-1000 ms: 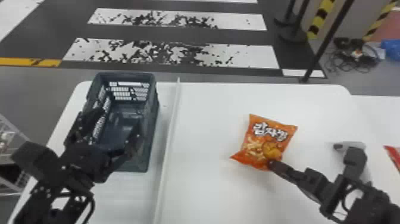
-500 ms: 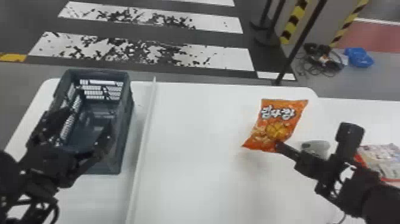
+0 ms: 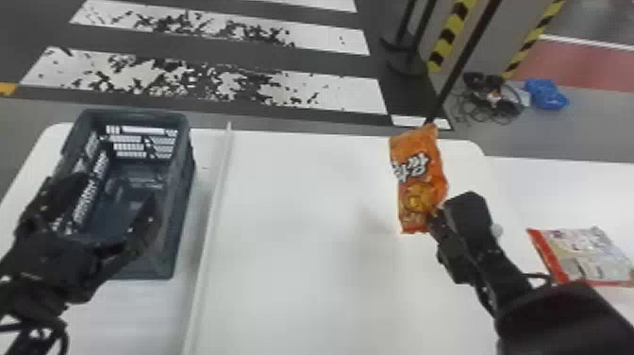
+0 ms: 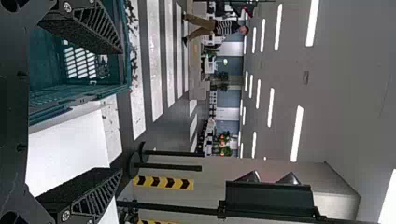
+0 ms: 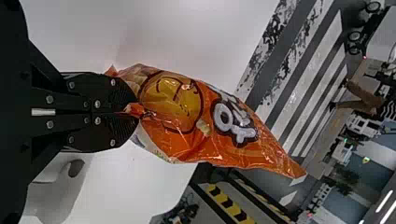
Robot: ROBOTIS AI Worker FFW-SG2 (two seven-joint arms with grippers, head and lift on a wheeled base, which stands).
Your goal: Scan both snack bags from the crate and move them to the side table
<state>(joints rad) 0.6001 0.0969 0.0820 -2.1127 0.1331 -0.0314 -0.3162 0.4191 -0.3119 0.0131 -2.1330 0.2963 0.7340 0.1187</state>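
Black right claw point(image 3: 435, 216) pinched the glossy orange bag point(image 3: 417, 177), black left claw point(image 3: 114, 194) gaped wide; head view caught a flat red-edged packet point(image 3: 585, 257) too.

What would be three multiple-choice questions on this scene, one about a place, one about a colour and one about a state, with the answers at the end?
1. Where does the red-edged bag lie?
A) In the crate
B) On the side table, at the robot's right
C) On the floor

2. What is the main colour of the bag in the right hand?
A) Orange
B) Green
C) Blue

3. What state is the left hand in?
A) Shut on a bag
B) Shut on nothing
C) Open

1: B, the head view shows it lying flat on that white top.
2: A, both the head view and the right wrist view show orange wrapping.
3: C, its two fingers stand wide apart with nothing between them.
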